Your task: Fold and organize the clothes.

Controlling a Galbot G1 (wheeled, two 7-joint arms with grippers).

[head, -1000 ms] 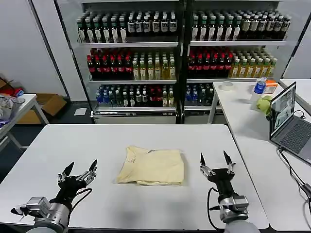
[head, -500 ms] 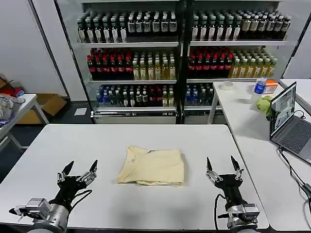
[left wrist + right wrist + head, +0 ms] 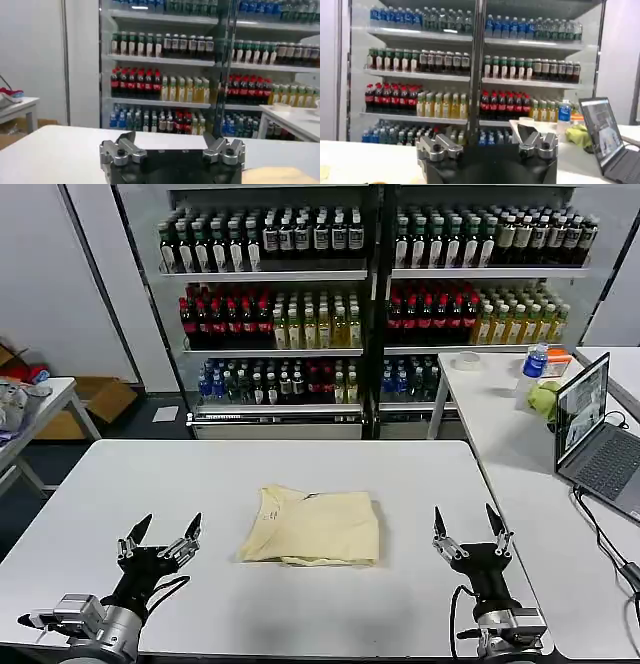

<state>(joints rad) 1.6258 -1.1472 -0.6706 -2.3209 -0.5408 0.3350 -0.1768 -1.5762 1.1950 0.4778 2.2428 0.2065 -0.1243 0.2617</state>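
Tools (image 3: 160, 535) (image 3: 471, 531) spread over white table (image 3: 90, 494), flanking folded T-shirt (image 3: 314, 526).

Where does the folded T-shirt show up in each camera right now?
Head view: folded cream T-shirt at mid-table, between both open grippers.
Left wrist view: a cream corner at the lower edge.
Right wrist view: can't confirm it.
Shared landmark: the drink shelves behind the table.

Head camera high above table (image 3: 120, 484); wrist cameras low, facing shared shelves (image 3: 370, 304)
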